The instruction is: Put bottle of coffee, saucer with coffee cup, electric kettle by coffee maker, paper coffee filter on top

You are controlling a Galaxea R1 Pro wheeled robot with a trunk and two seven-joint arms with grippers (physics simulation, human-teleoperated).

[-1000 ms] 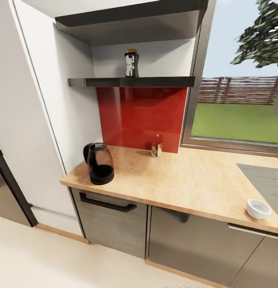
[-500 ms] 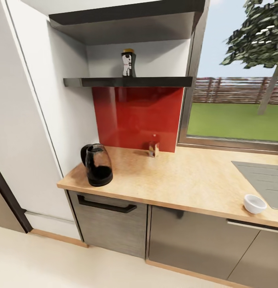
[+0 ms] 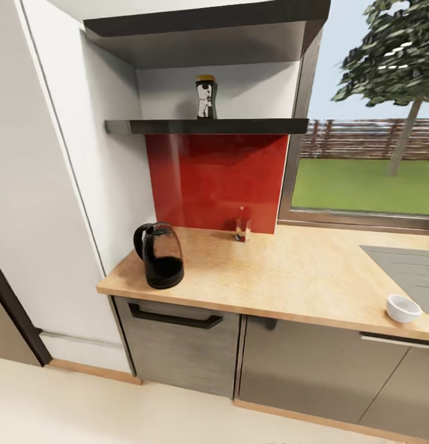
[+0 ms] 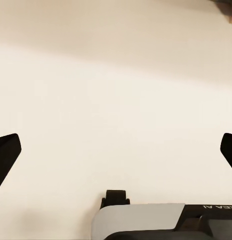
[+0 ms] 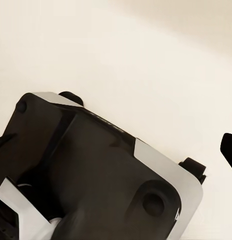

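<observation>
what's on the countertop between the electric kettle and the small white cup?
Head view: bare countertop between electric kettle and white cup; a small bottle stands farther back by the red backsplash.

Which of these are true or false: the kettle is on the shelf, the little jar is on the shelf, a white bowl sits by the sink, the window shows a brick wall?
1. The electric kettle stands on the kitchen shelf. False: it stands on the kitchen countertop.
2. The bottle of coffee stands on the shelf. True.
3. A small white bowl sits near the sink. True.
4. The window shows a brick wall. False: grass, a fence and a tree.
</observation>
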